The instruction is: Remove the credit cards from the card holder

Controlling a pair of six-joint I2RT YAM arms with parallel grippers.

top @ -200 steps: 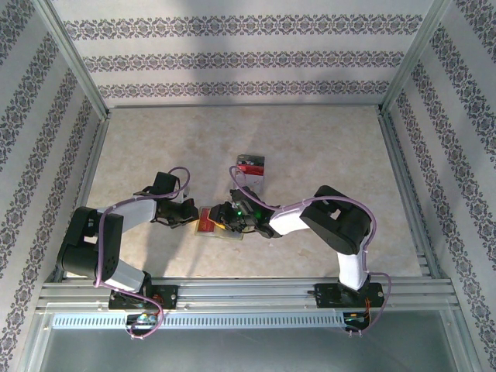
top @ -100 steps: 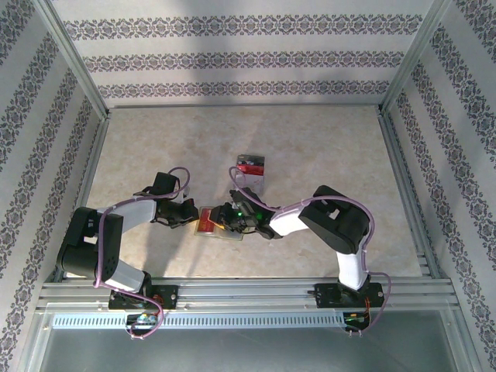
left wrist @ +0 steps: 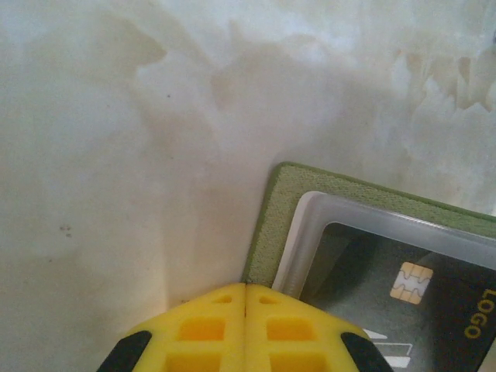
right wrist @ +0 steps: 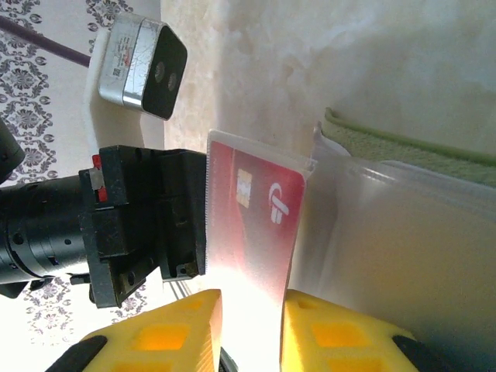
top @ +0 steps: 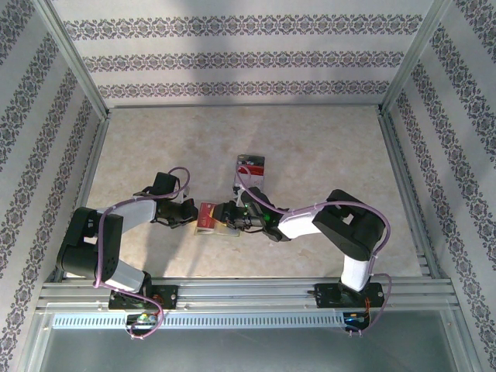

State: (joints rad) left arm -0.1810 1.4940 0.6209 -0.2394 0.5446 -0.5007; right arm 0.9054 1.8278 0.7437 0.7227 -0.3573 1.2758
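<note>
The olive-green card holder lies open on the table between both grippers. In the left wrist view its side edge runs under my left gripper, which is shut with its tips on that edge. A dark card with a chip sits in the translucent pocket. A red card inside a translucent sleeve rises straight ahead of my right gripper. Its jaws stand a little apart and the card's near end runs down between them. From above, the red card shows between my left gripper and my right gripper.
A clear tray with red-and-white contents sits just beyond the card holder. The left arm's black wrist body and its camera are close behind the red card. Metal frame rails and patterned walls border the table.
The right arm's elbow has swung to the right and its gripper has risen. The red card has shifted slightly toward the far side. The left arm has stayed put.
</note>
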